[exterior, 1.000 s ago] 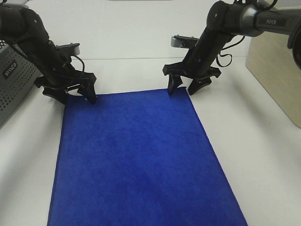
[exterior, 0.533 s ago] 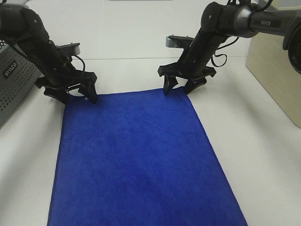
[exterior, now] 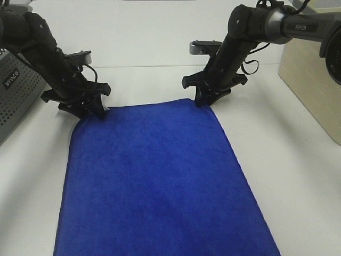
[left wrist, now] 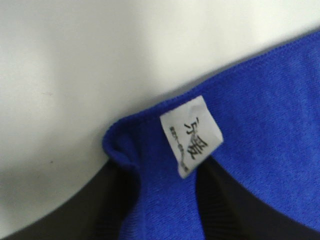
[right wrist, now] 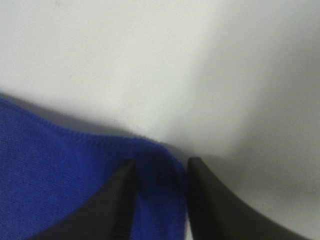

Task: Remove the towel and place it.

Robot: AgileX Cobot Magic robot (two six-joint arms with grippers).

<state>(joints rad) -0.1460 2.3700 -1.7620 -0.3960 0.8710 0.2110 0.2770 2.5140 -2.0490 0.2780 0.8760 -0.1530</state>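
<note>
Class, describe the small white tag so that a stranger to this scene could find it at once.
Start at the blue towel spread on the white table. Go to its far corner under the left gripper. The tag there is the only white, printed patch on the cloth.

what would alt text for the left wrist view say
Close-up of a corner of the blue towel bunched between the left gripper's two dark jaws, over a white table. A small white tag with printed characters sits at that corner.
</note>
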